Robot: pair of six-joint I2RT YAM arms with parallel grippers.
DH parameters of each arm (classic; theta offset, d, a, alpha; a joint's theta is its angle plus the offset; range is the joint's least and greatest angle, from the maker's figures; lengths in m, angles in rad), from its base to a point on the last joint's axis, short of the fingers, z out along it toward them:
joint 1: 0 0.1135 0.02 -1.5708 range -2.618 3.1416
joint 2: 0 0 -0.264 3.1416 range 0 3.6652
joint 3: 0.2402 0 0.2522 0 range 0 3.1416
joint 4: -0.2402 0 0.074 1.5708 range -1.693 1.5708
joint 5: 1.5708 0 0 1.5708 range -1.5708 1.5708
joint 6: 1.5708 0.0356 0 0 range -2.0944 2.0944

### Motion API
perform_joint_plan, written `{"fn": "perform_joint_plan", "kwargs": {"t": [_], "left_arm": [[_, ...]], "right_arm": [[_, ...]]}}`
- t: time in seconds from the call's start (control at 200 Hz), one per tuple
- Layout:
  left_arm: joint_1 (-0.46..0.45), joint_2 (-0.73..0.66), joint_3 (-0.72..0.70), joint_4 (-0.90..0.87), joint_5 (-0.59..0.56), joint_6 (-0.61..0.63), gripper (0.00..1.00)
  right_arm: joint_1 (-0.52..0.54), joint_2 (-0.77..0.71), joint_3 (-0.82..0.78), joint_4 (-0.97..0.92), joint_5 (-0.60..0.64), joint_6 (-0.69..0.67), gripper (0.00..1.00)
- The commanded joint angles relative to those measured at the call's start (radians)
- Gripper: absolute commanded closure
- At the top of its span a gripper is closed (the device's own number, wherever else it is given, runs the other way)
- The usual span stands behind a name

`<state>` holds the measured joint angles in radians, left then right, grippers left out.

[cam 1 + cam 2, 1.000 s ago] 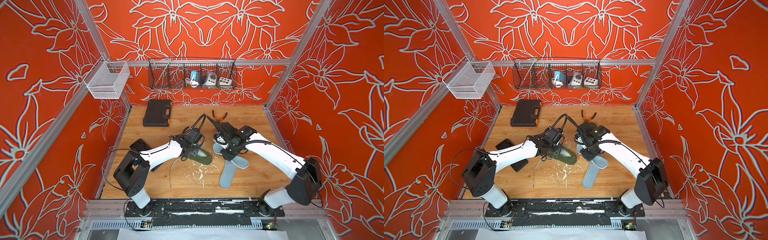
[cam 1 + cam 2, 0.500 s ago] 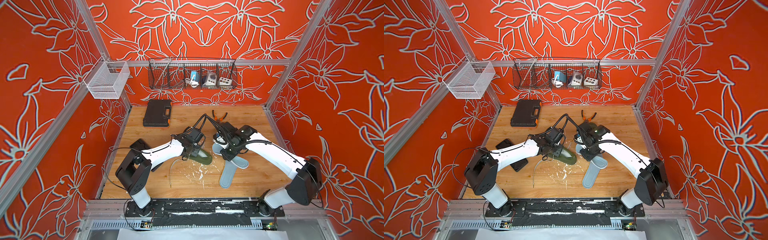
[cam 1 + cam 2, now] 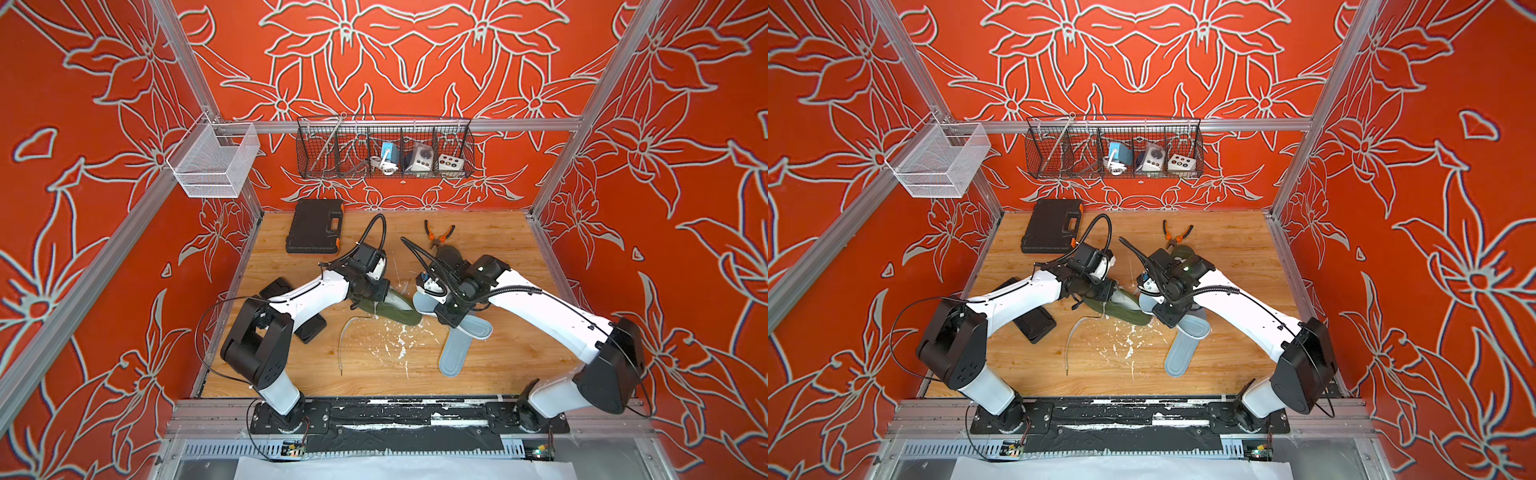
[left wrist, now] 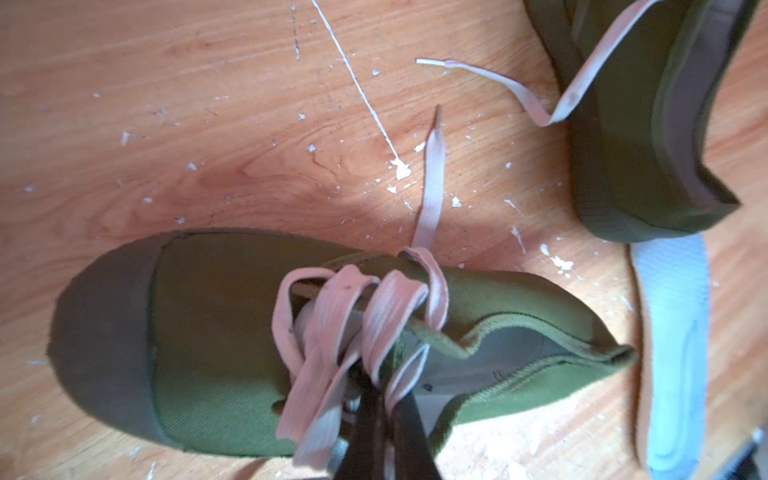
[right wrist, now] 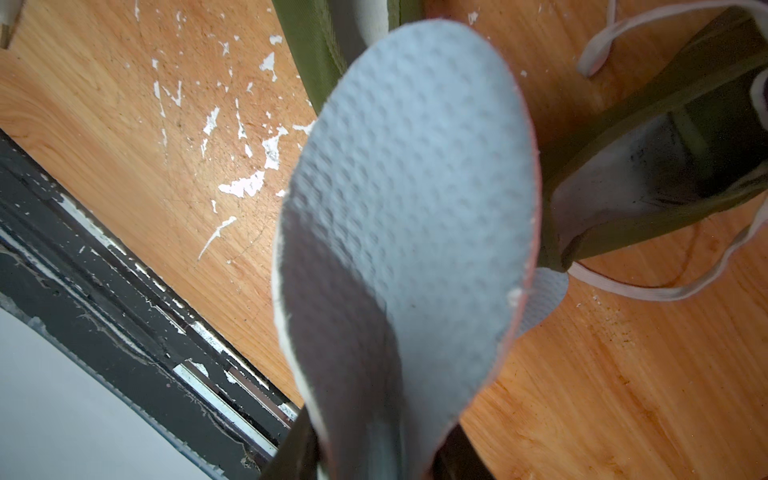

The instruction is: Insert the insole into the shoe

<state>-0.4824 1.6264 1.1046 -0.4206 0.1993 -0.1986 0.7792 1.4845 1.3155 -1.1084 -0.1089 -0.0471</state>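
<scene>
Nearest the front edge of the wooden table (image 3: 511, 365), a second insole (image 3: 454, 353) lies flat, and its far end passes beneath the one being held. Just beyond it, the right gripper (image 3: 448, 311) pinches the grey-blue insole (image 5: 407, 187) across its middle. Its jaws are part open, one at each side edge of the insole, and hold it raised above the table. The insole's rounded front end sits just beside the heel of the shoe (image 3: 395, 309), outside the opening. The olive shoe rests on its sole near the table's middle, with its toe towards the left arm's side, and one loose lace (image 3: 345, 336) trails forward over the wood. The left gripper (image 4: 384, 428) is fully closed on the shoe at its lacing, by the rim of the opening. Farther back, a second shoe (image 3: 446, 251) lies behind the right wrist, with pliers (image 3: 438, 235) just past it. A black case (image 3: 314, 226) sits near the back left corner. A wire basket (image 3: 384, 147) hangs on the rear wall.
</scene>
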Motion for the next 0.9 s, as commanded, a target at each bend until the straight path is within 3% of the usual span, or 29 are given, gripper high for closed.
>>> {"fn": "perform_joint_plan", "kwargs": {"t": [0.0, 0.16, 0.42, 0.896], "left_arm": [[0.033, -0.042, -0.020, 0.043, 0.169, 0.013, 1.00], [0.086, -0.041, -0.031, 0.057, 0.343, 0.004, 1.00], [0.175, -0.023, -0.042, 0.078, 0.592, -0.020, 1.00], [0.205, -0.016, -0.128, 0.213, 0.738, -0.099, 1.00]], "right_arm": [[0.016, -0.024, 0.018, 0.016, -0.025, -0.049, 0.67], [0.048, -0.017, 0.026, 0.020, 0.001, -0.129, 0.67], [0.129, 0.071, 0.086, -0.028, 0.236, -0.273, 0.68], [0.171, 0.270, 0.227, -0.069, 0.314, -0.281, 0.69]]}}
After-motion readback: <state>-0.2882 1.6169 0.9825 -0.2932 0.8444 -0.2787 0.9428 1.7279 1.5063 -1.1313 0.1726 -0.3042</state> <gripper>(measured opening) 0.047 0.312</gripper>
